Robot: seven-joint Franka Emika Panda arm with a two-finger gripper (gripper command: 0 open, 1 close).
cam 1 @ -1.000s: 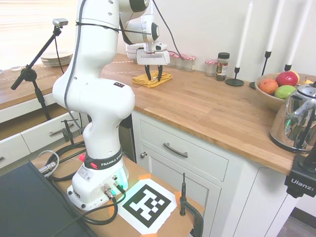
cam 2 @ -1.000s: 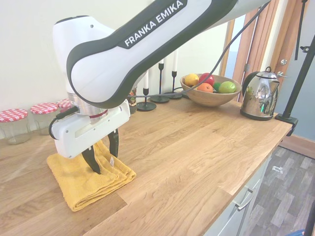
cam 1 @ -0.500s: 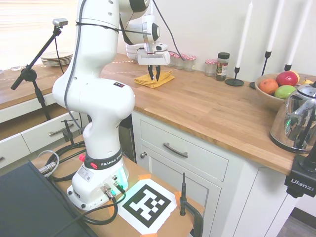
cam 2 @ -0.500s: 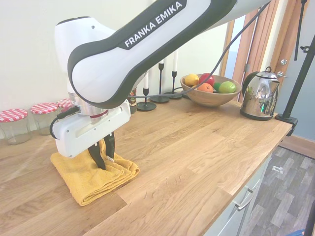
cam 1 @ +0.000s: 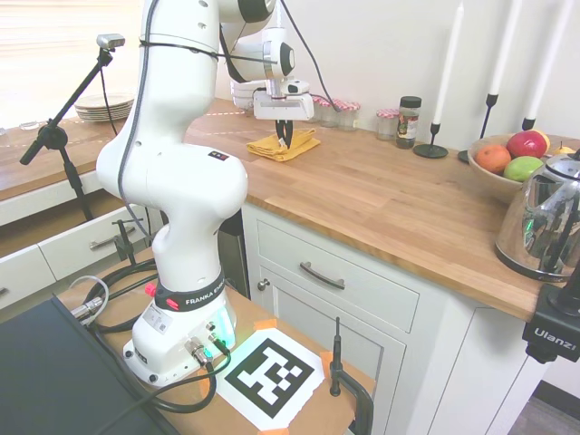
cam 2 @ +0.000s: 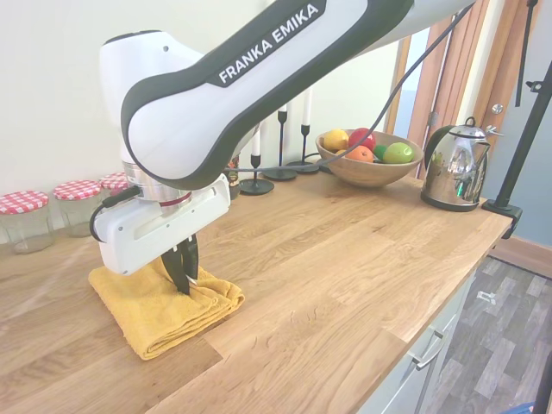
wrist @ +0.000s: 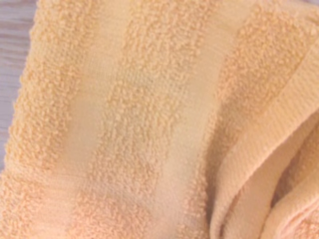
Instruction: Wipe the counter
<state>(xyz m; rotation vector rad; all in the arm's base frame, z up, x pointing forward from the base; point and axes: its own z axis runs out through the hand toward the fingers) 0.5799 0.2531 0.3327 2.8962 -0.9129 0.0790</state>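
Nearest to us in the first exterior view, the desk [cam 1: 381, 204] is a long butcher-block top on white panelled cabinets with dark bar handles, and its front edge runs bare across the middle of the picture. At the near right end, by the front edge, stands a chrome electric kettle [cam 1: 549, 228]. Behind the kettle, toward the back edge, sits a wooden fruit bowl [cam 1: 497, 178] holding a red apple, an orange and a green fruit.

Farther along, about midway between the front and back edges, lies a folded yellow terry towel [cam 2: 164, 302], flat on the wood with one fold pulled up into a ridge. The jaws [cam 2: 182, 274] come straight down onto that ridge, pressed together and pinching the towel (the second exterior view shows the two dark fingers [cam 2: 177, 267] closed on the bunched cloth). In the wrist view we see the towel's looped pile and a rolled hem filling most of the picture, slightly out of focus, with a strip of wood at the upper left.

Against the back edge, beyond the towel, stand glass jars with red-checked lids [cam 2: 23, 221], and a dark-capped spice jar [cam 1: 409, 121] stands farther along that edge. Beside it rise black candlesticks with white tapers [cam 1: 435, 118]. At the far end of the desk, past the arm, rests a stack of white plates [cam 1: 105, 107].
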